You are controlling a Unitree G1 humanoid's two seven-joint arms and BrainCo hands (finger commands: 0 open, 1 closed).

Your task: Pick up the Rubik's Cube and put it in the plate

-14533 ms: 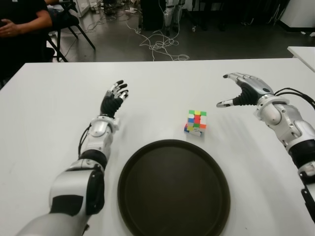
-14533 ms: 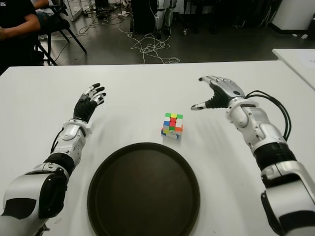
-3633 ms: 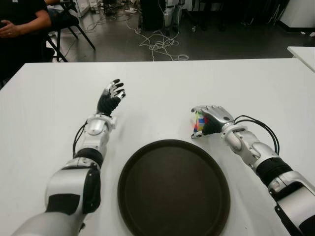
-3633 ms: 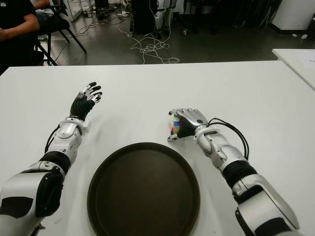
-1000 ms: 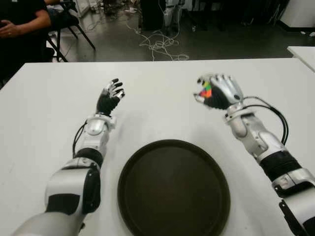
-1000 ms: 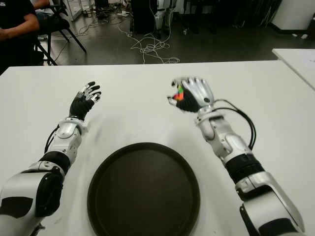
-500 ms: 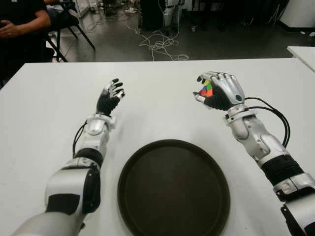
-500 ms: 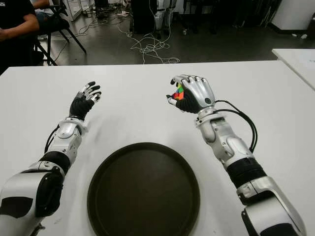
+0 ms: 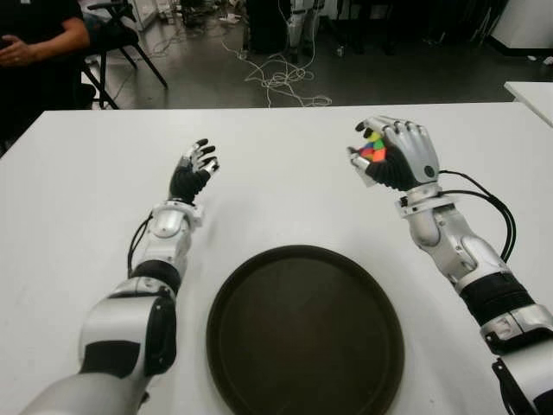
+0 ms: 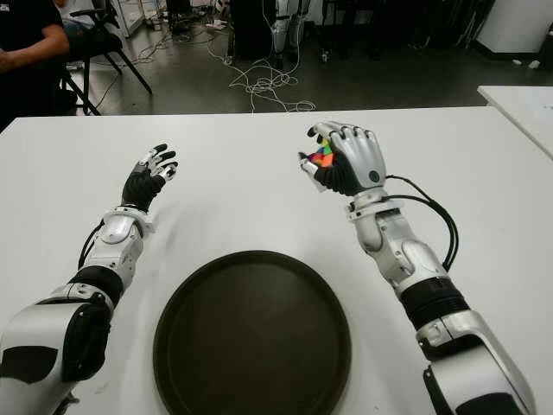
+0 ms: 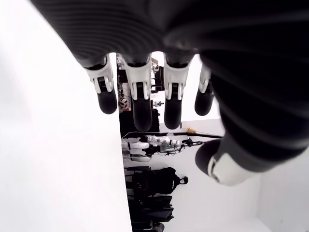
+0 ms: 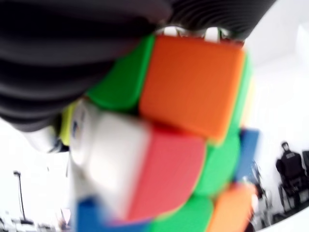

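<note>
My right hand (image 9: 389, 156) is raised above the white table (image 9: 276, 138), beyond the plate's far right rim, with its fingers shut on the Rubik's Cube (image 9: 373, 150). Only a few coloured tiles show between the fingers in the eye views; the right wrist view shows the Rubik's Cube (image 12: 183, 130) filling the palm. The round dark plate (image 9: 304, 330) lies on the table near the front edge, with nothing in it. My left hand (image 9: 194, 173) shows at the left over the table, fingers spread and holding nothing, as the left wrist view confirms.
A person (image 9: 39, 43) sits on a chair at the far left beyond the table. Cables (image 9: 281, 78) lie on the dark floor past the far edge. Another white table corner (image 9: 531, 95) shows at the right.
My right hand has lifted the cube off the table and, over the last second, shifted slightly right and up with it. The left hand has stayed put.
</note>
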